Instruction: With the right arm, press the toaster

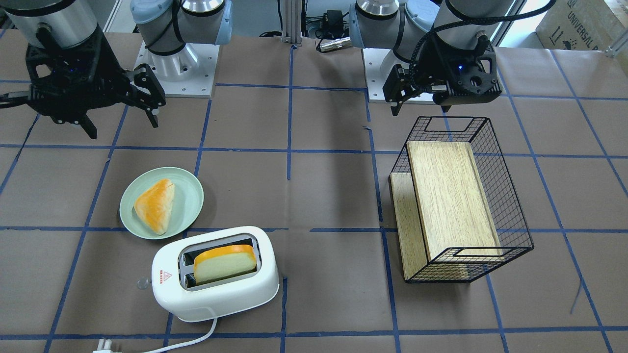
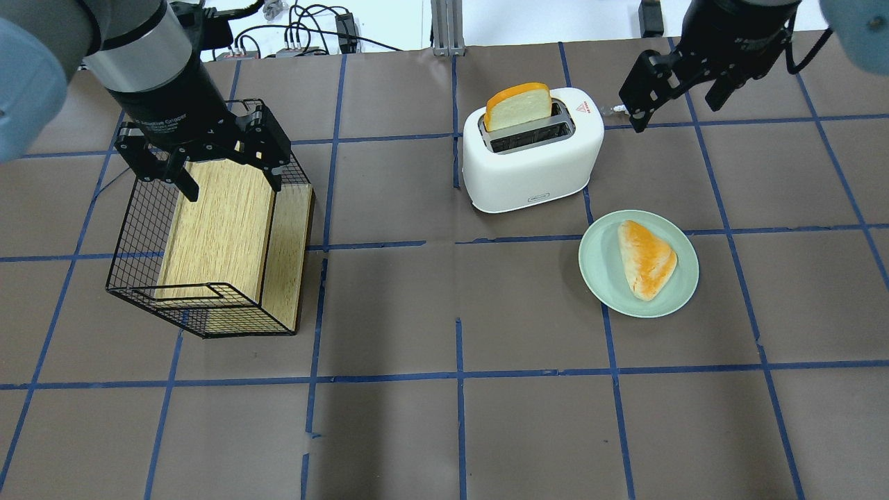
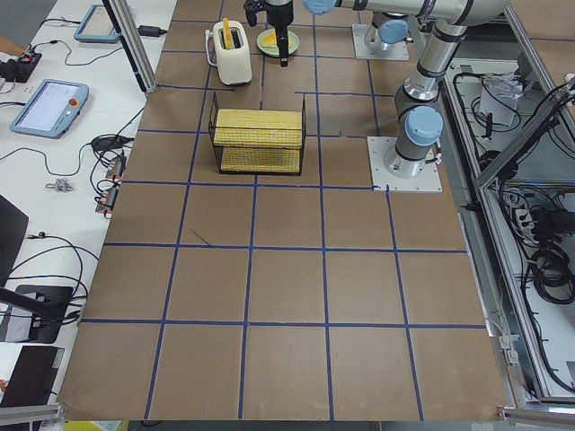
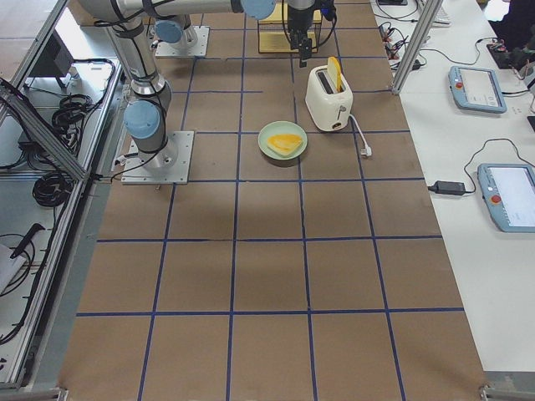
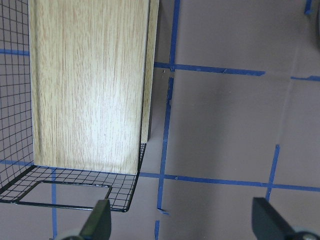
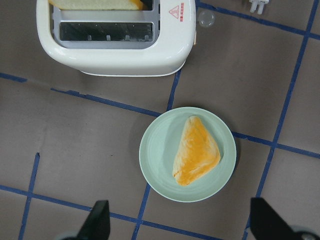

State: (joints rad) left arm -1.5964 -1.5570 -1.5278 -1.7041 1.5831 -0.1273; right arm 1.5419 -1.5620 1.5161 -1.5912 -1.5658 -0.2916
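Note:
The white two-slot toaster [image 1: 216, 294] [image 2: 535, 167] stands on the table with a bread slice [image 1: 225, 264] upright in one slot. The other slot is empty. Its red triangle label [image 6: 174, 10] and clear knob [image 6: 205, 19] show in the right wrist view, where the toaster [image 6: 115, 55] lies at the top edge. My right gripper [image 1: 122, 125] [image 2: 677, 114] [image 6: 182, 227] is open and empty. It hangs high over the plate area, apart from the toaster. My left gripper [image 2: 233, 189] [image 5: 185, 225] is open and empty above the wire basket.
A pale green plate [image 1: 189, 206] [image 2: 597, 271] with a triangular bread piece [image 2: 646, 258] sits beside the toaster. A black wire basket [image 1: 510, 215] [image 2: 132, 229] holding a wooden board [image 2: 222, 222] lies on my left side. The toaster's cord and plug [image 1: 105, 344] trail toward the far edge.

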